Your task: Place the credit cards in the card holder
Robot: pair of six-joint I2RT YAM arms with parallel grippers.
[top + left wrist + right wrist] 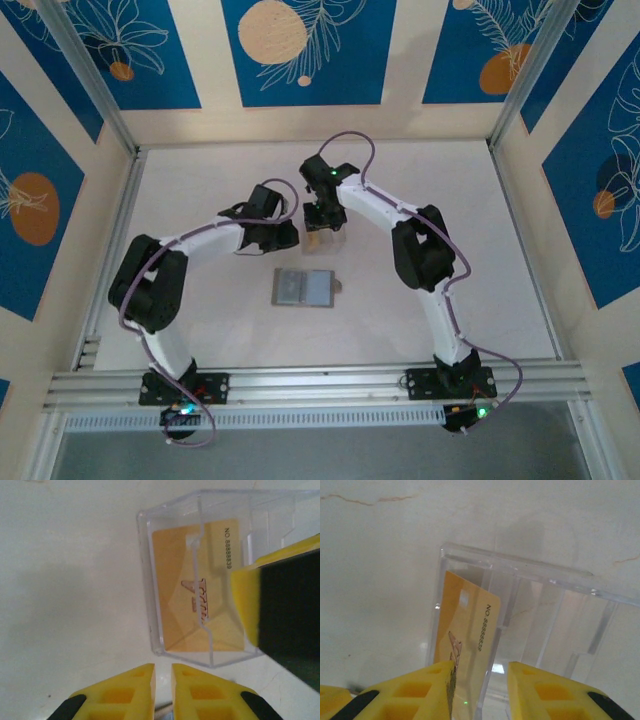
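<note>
Credit card sits inside the clear case. The card holder lies on the tabletop, well to the robot's side of that case.

1. Right gripper, jaws apart over the card: centre, pinch the edge, lift straight.
2. Left gripper, jaws narrow beside the case: brace it.

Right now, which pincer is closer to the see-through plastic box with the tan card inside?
Right. The right pincer is at the clear plastic box, fingers over its edge; the left pincer sits just beside it, with a small gap.
</note>
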